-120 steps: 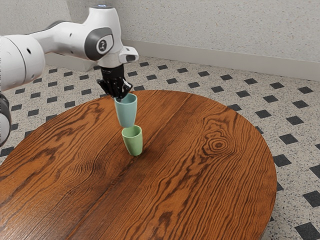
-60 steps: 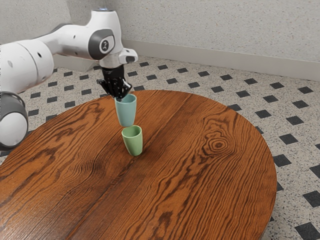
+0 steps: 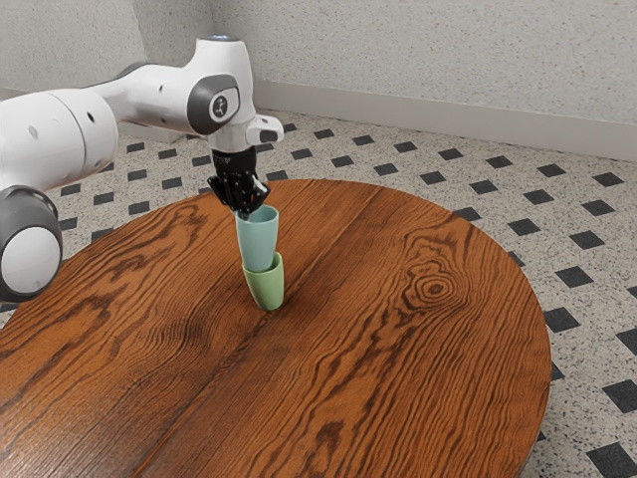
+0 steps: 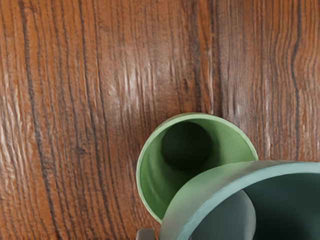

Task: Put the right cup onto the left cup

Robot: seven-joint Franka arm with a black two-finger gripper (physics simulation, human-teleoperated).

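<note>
Jaws grip the blue cup [image 3: 259,242], which partly hides the green cup [image 3: 267,290].

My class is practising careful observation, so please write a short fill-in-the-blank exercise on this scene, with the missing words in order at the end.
1. The gripper holds the teal cup by its ____.
2. The lower cup is coloured ____.
3. The open mouths of both cups face ____.
4. The round table has a surface of brown, grained ____.

Missing words: rim; green; up; wood.
</note>
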